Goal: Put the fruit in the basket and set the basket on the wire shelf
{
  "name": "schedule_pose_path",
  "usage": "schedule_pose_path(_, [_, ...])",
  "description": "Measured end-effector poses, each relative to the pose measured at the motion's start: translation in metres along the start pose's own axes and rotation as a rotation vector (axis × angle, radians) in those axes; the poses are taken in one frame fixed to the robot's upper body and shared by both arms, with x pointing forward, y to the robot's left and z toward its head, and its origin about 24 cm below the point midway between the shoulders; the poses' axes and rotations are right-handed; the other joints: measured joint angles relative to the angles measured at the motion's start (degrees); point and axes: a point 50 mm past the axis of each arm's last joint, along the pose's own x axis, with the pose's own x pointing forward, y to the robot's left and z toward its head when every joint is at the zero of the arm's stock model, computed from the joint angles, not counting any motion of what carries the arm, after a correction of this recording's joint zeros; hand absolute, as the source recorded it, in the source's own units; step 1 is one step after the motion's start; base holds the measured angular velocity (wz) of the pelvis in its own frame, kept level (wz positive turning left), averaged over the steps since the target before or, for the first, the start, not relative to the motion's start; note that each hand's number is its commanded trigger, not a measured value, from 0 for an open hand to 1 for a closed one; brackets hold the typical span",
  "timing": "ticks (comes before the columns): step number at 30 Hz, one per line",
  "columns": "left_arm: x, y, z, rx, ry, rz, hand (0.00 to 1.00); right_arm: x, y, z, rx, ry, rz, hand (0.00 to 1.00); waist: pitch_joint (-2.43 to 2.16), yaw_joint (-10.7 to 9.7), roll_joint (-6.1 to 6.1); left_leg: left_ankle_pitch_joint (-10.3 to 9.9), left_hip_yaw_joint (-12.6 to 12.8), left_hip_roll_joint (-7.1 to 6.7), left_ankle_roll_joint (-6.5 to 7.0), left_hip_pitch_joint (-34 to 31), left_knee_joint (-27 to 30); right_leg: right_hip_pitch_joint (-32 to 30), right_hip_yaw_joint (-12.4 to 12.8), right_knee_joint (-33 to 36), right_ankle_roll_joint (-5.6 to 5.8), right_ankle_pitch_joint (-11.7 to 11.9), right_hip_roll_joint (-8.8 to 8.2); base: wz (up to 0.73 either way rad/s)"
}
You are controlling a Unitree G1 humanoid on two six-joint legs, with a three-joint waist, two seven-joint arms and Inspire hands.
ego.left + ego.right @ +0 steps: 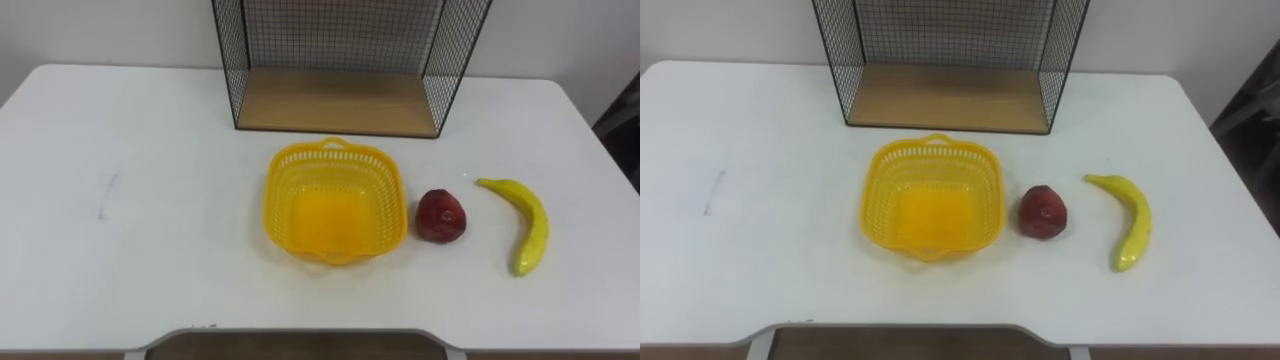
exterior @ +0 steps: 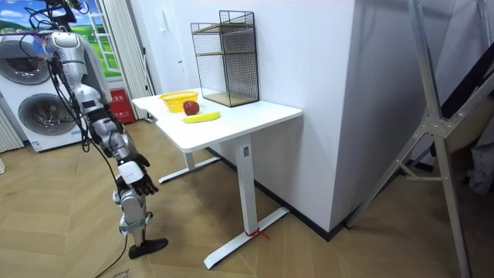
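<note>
An empty yellow plastic basket (image 1: 300,172) sits at the middle of the white table (image 1: 150,220). A dark red apple (image 1: 441,216) lies just to its right, and a yellow banana (image 1: 527,222) lies further right. Behind the basket stands the black wire shelf (image 1: 335,102) with a wooden bottom board, its open side towards me. In the room view I stand at the table's front side, and my right hand (image 2: 133,174) hangs low at my side, fingers relaxed and holding nothing.
The table's front edge (image 1: 300,335) runs along the bottom of the left eye view. A washing machine (image 2: 38,116) stands behind me at the room view's left. A metal stand (image 2: 432,131) rises at its right, and a white wall (image 2: 309,62) backs the table.
</note>
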Motion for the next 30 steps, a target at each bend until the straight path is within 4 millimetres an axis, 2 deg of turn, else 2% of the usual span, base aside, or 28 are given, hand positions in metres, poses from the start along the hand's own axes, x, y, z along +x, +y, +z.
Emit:
schedule_pose_path(1, [0.0,0.0,-0.001,-0.007,0.002,0.002,0.0,0.0,-0.002,0.001,0.065,-0.002,-0.013,0.0,0.0,-0.25,0.08,0.0,0.05,0.01,0.0,0.0,-0.03,-0.01,0.02,0.09,0.0,0.0,0.0,-0.05])
schedule_pose_path(3, [-0.001,0.003,-0.008,-0.042,0.014,0.013,0.0,0.0,-0.009,0.005,0.336,-0.008,-0.073,0.0,0.15,-0.86,0.08,0.0,0.4,0.02,0.0,0.49,-0.01,-0.2,0.29,0.23,0.0,0.0,-0.01,-0.08])
schedule_pose_path(4, [-0.001,0.004,-0.008,-0.052,0.011,0.017,0.0,0.0,-0.012,0.006,0.416,-0.008,-0.089,0.0,0.12,-1.12,0.09,0.0,0.46,0.01,0.0,0.63,-0.06,-0.13,0.4,0.26,0.02,-0.03,-0.01,-0.08])
schedule_pose_path(6, [-0.001,0.007,-0.009,-0.074,0.005,0.029,0.0,0.0,-0.016,0.022,0.667,-0.053,-0.121,0.0,0.25,-2.13,0.28,-0.01,0.74,-0.04,0.02,0.7,-0.21,-0.44,0.85,0.55,0.07,-0.09,-0.02,-0.09])
schedule_pose_path(9, [0.0,0.01,-0.008,-0.076,-0.009,0.053,0.0,-0.001,-0.021,0.042,0.899,-0.114,-0.144,0.0,0.13,-3.47,0.65,-0.01,1.29,-0.04,0.02,0.66,-0.09,-1.04,1.5,1.26,0.08,-0.2,-0.01,-0.11])
schedule_pose_path(12, [-0.001,0.014,-0.009,-0.106,-0.017,0.071,0.0,-0.004,-0.028,0.061,1.062,-0.16,-0.175,0.0,-0.01,-4.27,0.47,-0.01,1.56,-0.05,0.03,0.59,-0.06,-1.27,1.66,2.0,0.03,-0.48,-0.12,-0.02])
schedule_pose_path(14, [-0.001,0.016,-0.013,-0.116,-0.006,0.078,0.0,-0.008,-0.034,0.075,1.113,-0.201,-0.206,0.0,-0.04,-5.1,0.43,0.0,1.6,-0.08,0.04,0.67,-0.02,-1.46,1.69,2.07,0.1,-0.63,-0.16,-0.04])
schedule_pose_path(16, [-0.001,0.017,-0.014,-0.119,-0.003,0.083,0.0,-0.013,-0.039,0.09,1.14,-0.244,-0.24,0.0,-0.08,-5.05,0.22,0.0,2.14,-0.15,0.04,0.45,0.02,-2.65,2.38,3.14,0.07,-1.15,-0.25,-0.12])
schedule_pose_path(19, [-0.002,0.016,-0.015,-0.117,0.0,0.095,0.0,-0.029,-0.045,0.124,1.134,-0.36,-0.293,0.0,-0.11,-5.14,0.12,0.0,2.52,-0.18,0.04,-0.39,0.56,-3.79,2.91,4.15,0.02,-1.25,-0.31,-0.09])
schedule_pose_path(21, [-0.001,0.021,-0.014,-0.132,-0.011,0.123,0.0,-0.052,-0.049,0.157,1.092,-0.526,-0.346,0.0,-0.08,-5.0,-0.02,0.02,2.56,-0.18,0.06,-1.0,0.66,-4.65,2.93,4.4,0.01,-1.25,-0.31,0.0])
schedule_pose_path(22, [-0.001,0.021,-0.013,-0.132,-0.014,0.131,0.0,-0.06,-0.051,0.166,1.085,-0.573,-0.354,0.0,-0.1,-5.1,-0.11,0.02,2.55,-0.19,0.06,-1.2,0.75,-4.86,2.93,4.36,0.01,-1.25,-0.35,0.0])
schedule_pose_path(24, [-0.002,0.025,-0.01,-0.129,-0.037,0.147,0.0,-0.091,-0.056,0.196,1.044,-0.773,-0.402,0.0,0.05,-4.91,-0.36,0.03,2.53,-0.2,0.07,-1.36,0.79,-4.96,2.9,4.31,0.0,-1.25,-0.36,0.0])
schedule_pose_path(25, [-0.002,0.025,-0.01,-0.13,-0.04,0.148,0.0,-0.099,-0.056,0.202,1.033,-0.822,-0.415,0.0,0.06,-4.81,-0.46,0.03,2.53,-0.19,0.07,-1.33,0.77,-4.9,2.89,4.3,0.0,-1.25,-0.36,0.0])
schedule_pose_path(27, [-0.001,0.024,-0.007,-0.109,-0.054,0.141,0.0,-0.128,-0.056,0.223,1.004,-0.995,-0.45,0.0,0.06,-4.49,-0.77,0.04,2.63,-0.2,0.07,-1.41,0.75,-5.22,3.04,4.16,0.0,-1.24,-0.34,0.0])
schedule_pose_path(30, [-0.001,0.024,-0.005,-0.094,-0.061,0.138,0.0,-0.156,-0.056,0.237,0.951,-1.168,-0.487,0.0,0.3,-3.81,-1.2,0.03,2.64,-0.17,0.07,-1.59,0.59,-5.21,3.02,3.89,-0.01,-1.22,-0.26,0.0])
